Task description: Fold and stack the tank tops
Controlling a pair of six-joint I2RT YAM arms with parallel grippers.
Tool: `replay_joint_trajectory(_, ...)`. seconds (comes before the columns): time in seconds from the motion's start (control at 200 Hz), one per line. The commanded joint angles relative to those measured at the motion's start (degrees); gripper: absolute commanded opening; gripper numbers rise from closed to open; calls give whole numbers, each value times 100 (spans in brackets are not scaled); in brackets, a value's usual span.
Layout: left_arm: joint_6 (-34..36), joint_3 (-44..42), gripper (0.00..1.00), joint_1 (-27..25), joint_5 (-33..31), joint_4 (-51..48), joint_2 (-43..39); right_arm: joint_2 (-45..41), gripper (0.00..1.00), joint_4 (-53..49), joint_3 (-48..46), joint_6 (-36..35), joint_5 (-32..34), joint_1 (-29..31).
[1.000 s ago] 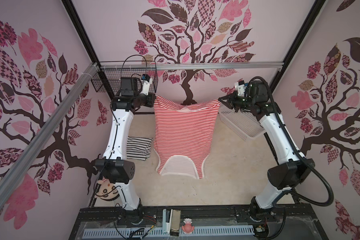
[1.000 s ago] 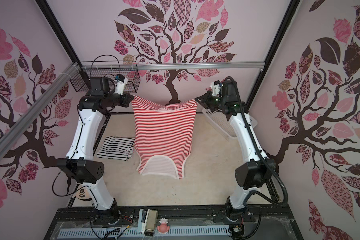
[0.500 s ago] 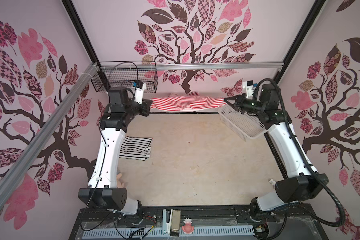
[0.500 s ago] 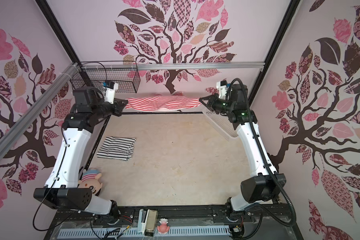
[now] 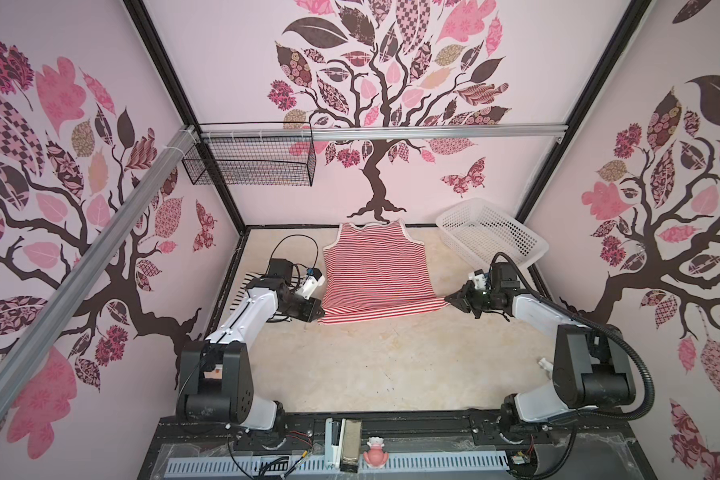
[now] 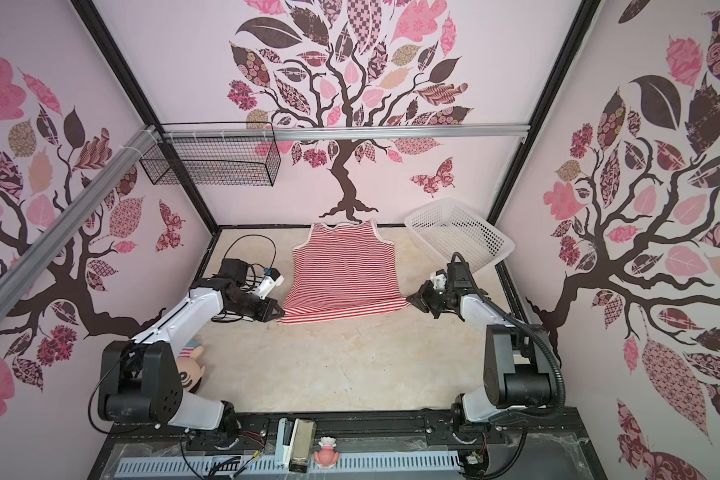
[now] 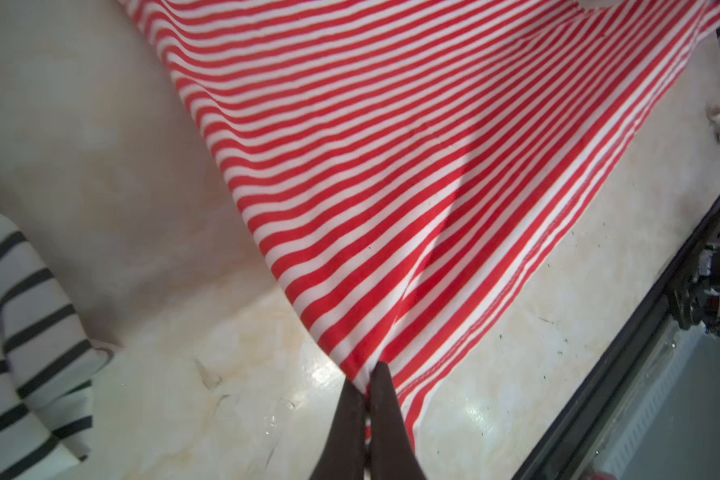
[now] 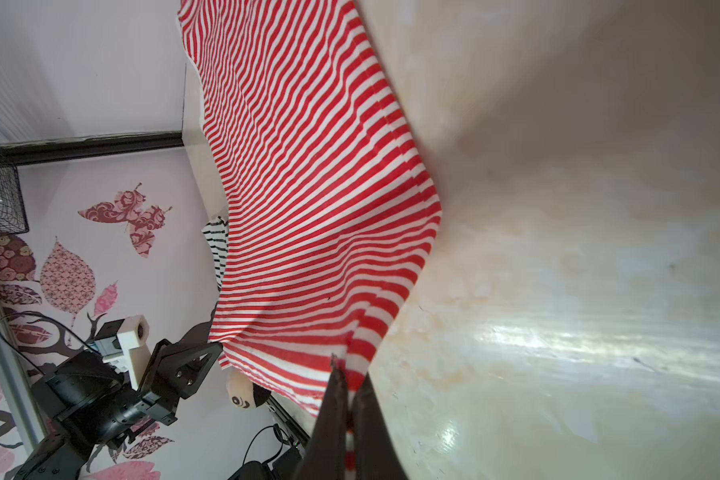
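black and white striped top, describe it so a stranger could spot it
On the beige table, look by its left edge, partly behind the left arm. The black-and-white top lies folded there; black stripes, unlike the spread red-and-white top beside it.

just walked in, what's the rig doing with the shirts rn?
Both arms are on the red-and-white tank top, which lies spread on the table, neck toward the back wall. The left gripper and right gripper are each shut on a corner of its hem. The black-and-white tank top sits folded by the left arm. Nothing is stacked yet; the white basket stands at the back right.
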Motion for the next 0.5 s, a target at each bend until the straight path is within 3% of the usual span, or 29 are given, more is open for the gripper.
replay_joint_trajectory(0.0,390,-341,0,-177,33,-325,-250,-405,0,-86,-44,-362,82,-30)
replay_joint_trajectory(0.215,679,-595,0,-484,-590,-571,-472,-727,0,-437,-595,-651,404,-30)
replay_joint_trajectory(0.495,1319,-319,1,-528,-1074,-1353,378,-1053,0,-698,-998,-680,669,-24)
